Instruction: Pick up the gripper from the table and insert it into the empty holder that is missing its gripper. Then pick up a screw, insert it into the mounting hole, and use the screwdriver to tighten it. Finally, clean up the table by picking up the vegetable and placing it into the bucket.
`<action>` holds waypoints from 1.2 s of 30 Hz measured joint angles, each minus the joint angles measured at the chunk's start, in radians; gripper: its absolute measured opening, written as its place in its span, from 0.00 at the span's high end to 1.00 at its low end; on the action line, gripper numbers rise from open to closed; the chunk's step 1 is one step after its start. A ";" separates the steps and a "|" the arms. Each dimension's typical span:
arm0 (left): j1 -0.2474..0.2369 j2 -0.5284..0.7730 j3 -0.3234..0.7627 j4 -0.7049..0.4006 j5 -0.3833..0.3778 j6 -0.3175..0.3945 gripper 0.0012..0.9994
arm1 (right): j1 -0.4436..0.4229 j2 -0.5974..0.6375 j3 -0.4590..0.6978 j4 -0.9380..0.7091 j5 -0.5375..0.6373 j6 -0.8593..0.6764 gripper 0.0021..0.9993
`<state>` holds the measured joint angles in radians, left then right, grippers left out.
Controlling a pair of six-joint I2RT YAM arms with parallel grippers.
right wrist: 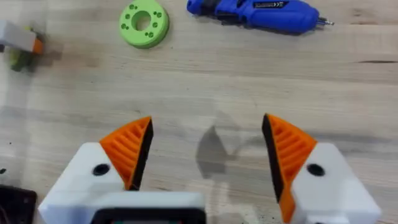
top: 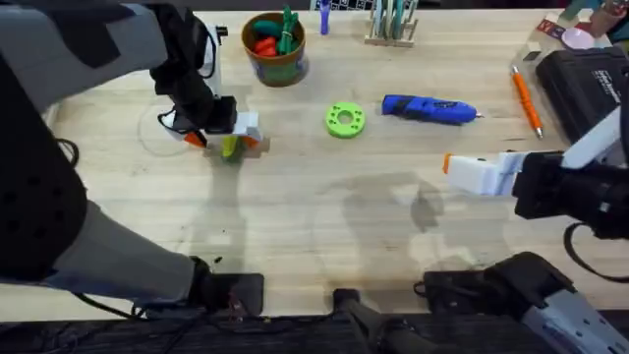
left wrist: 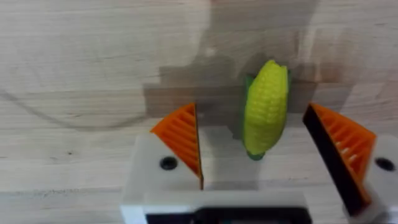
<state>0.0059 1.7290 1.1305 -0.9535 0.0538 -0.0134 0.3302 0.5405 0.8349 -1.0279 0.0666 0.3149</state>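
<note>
The vegetable [left wrist: 267, 102], a small yellow corn with a green end, lies on the table left of centre [top: 232, 150]. My left gripper [top: 228, 143] stands open over it, and the corn sits between the orange ribbed pads [left wrist: 181, 134], nearer one pad than the other, touching neither. At the right side my right gripper [top: 450, 169] hovers open above bare wood [right wrist: 205, 140], holding nothing. The blue screwdriver [top: 428, 108] [right wrist: 255, 12] lies right of centre. The bucket [top: 275, 61] stands at the back. The loose gripper part, holder, screw and mounting hole are out of view.
Red and green toy vegetables fill the bucket. A flat green disc with holes [top: 345, 120] [right wrist: 143, 23] lies beside the screwdriver. A slim orange pen [top: 526, 98] and a black case [top: 590, 79] lie at the far right. A small rack [top: 391, 25] stands at the back.
</note>
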 joint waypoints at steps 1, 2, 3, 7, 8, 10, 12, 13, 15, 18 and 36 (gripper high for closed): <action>0.000 0.000 0.000 0.000 -0.003 -0.002 0.03 | 0.000 0.000 0.000 0.000 0.000 0.000 0.01; 0.000 0.001 0.000 0.000 -0.004 -0.003 0.05 | 0.000 0.000 0.000 0.000 0.000 0.000 0.01; 0.000 0.003 0.000 -0.002 -0.006 -0.003 0.07 | 0.000 0.000 0.000 0.000 0.000 0.000 0.01; 0.000 0.018 0.000 -0.016 -0.007 -0.004 0.20 | 0.000 0.000 0.000 0.000 0.000 0.000 0.01; 0.000 0.021 0.000 -0.016 -0.007 -0.005 0.27 | 0.000 0.000 0.000 0.000 0.000 0.000 0.01; 0.000 0.022 0.000 -0.016 -0.006 -0.007 0.53 | 0.000 0.000 0.000 0.000 0.000 0.000 0.01; 0.000 0.022 0.000 -0.015 -0.010 -0.007 0.83 | 0.000 0.000 0.000 0.000 0.000 0.000 0.01; 0.000 0.022 0.000 -0.014 -0.009 -0.005 0.95 | 0.000 0.000 0.000 0.000 0.000 0.000 0.01; 0.000 0.023 0.001 -0.016 -0.009 -0.005 0.97 | 0.000 0.000 0.000 0.000 0.000 0.000 0.01; 0.000 0.022 0.001 -0.015 -0.001 -0.007 0.97 | 0.000 0.000 0.000 0.000 0.000 0.000 0.01; -0.014 0.020 0.578 -0.109 0.107 -0.007 0.97 | 0.000 0.000 0.000 0.000 0.000 0.000 0.01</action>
<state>-0.0080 1.7491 1.7086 -1.0623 0.1604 -0.0206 0.3302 0.5407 0.8349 -1.0279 0.0666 0.3149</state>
